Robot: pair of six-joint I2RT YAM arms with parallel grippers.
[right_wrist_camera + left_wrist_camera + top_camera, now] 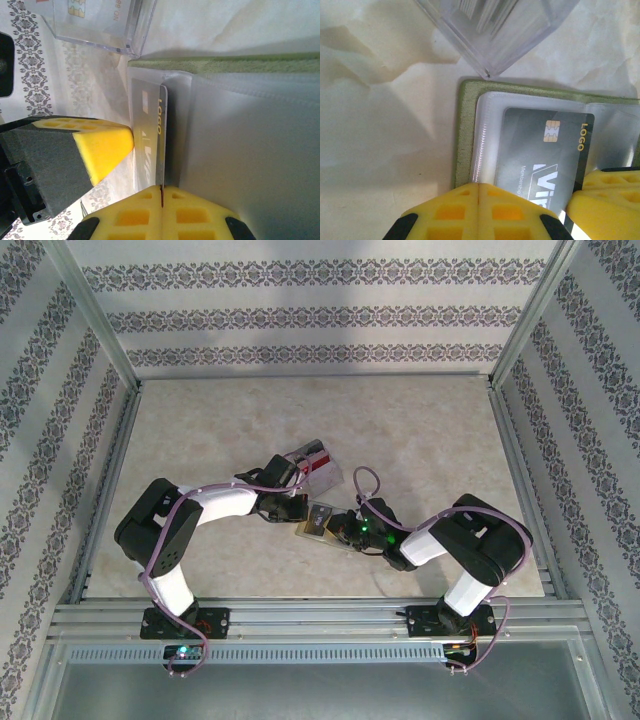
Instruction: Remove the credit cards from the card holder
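The olive-green card holder (316,521) lies open on the table between the two arms, its green rim (464,135) framing pale plastic sleeves (240,140). A dark grey credit card (540,145) with a gold chip sits partly in the left sleeve. My left gripper (479,192) is shut, its tips resting on the sleeve's edge; I cannot tell whether plastic is pinched between them. My right gripper (161,195) is shut on the edge of that credit card (150,130). Its yellow fingers (605,200) sit close beside the left gripper's.
A clear plastic box (318,465) holding cards stands just beyond the holder, one corner (487,72) almost touching it. The beige tabletop (420,440) stretches out on all sides, fenced by patterned walls and metal rails.
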